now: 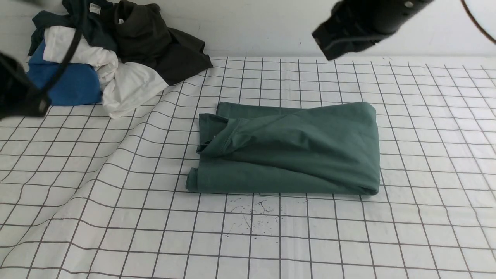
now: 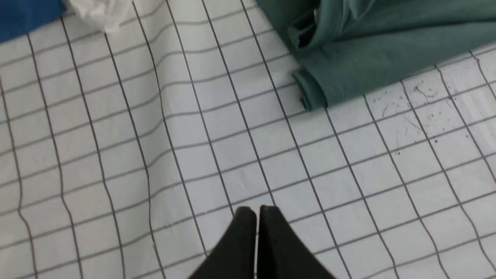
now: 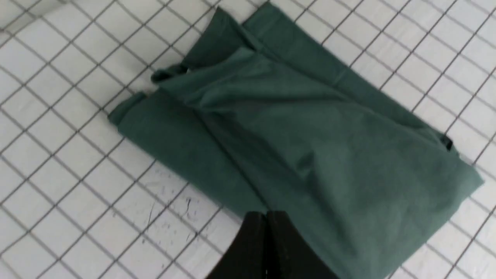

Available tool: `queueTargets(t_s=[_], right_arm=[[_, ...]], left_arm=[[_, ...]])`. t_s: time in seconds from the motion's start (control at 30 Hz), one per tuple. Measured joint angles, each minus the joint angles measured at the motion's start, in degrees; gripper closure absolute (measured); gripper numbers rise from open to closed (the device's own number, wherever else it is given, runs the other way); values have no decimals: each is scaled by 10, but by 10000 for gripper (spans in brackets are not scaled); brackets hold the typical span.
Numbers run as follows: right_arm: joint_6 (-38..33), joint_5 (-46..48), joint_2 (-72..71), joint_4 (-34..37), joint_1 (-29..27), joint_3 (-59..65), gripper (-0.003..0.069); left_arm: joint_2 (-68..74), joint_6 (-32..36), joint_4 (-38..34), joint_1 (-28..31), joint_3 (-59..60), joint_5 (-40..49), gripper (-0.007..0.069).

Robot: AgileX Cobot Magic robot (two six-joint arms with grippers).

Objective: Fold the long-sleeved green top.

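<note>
The green long-sleeved top [image 1: 286, 149] lies folded into a thick rectangle in the middle of the checked cloth, neckline at its left end. It also shows in the left wrist view [image 2: 368, 50] and in the right wrist view [image 3: 302, 139]. My left gripper [image 2: 257, 211] is shut and empty, raised over bare cloth to the left of the top; in the front view it shows at the left edge [image 1: 19, 97]. My right gripper [image 3: 266, 215] is shut and empty, held high above the top; in the front view it shows at the top right [image 1: 360, 27].
A heap of other clothes lies at the back left: a bright blue garment [image 1: 64, 83], white garments [image 1: 128, 85] and a dark olive-black garment [image 1: 155, 42]. The checked cloth [image 1: 116, 217] is wrinkled on the left. Small dark specks [image 1: 255, 211] lie in front of the top.
</note>
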Motion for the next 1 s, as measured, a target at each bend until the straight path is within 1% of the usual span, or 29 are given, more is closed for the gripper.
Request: queueTargets(t_s=[0.03, 0.07, 0.1, 0.2, 0.27, 0.3, 0.37, 0.43, 0.47, 0.6, 0.7, 0.83, 1.0], right_arm=[[0, -7, -27, 4, 0, 36, 671], [0, -7, -32, 4, 0, 36, 671], [0, -28, -71, 10, 0, 93, 673], [0, -104, -164, 23, 0, 200, 673], [-1, -158, -221, 35, 0, 271, 673], [-1, -164, -227, 36, 0, 277, 673], [-2, -229, -308, 50, 0, 363, 673], [-4, -256, -345, 52, 0, 398, 673], [-4, -288, -393, 52, 0, 441, 673], [-4, -353, -500, 54, 0, 525, 673], [-4, -379, -564, 57, 0, 564, 673], [-5, -387, -631, 58, 0, 592, 673], [-5, -387, -666, 62, 0, 594, 673]], left_arm=[[-29, -2, 0, 0, 41, -17, 632], [-34, -2, 0, 0, 49, -20, 632], [-74, -4, 0, 0, 103, -40, 632], [-163, -4, 0, 0, 210, -81, 632], [-213, -4, -1, 0, 258, -101, 632], [-225, -4, -1, 0, 268, -105, 632], [-301, -4, -12, 0, 319, -126, 632], [-328, -4, -21, 0, 340, -135, 632], [-376, -4, -31, 0, 368, -146, 632], [-466, -4, -42, 0, 411, -166, 632], [-509, -2, -42, 0, 420, -166, 632], [-553, -1, -44, 0, 421, -148, 632], [-564, 1, -44, 0, 421, -134, 632]])
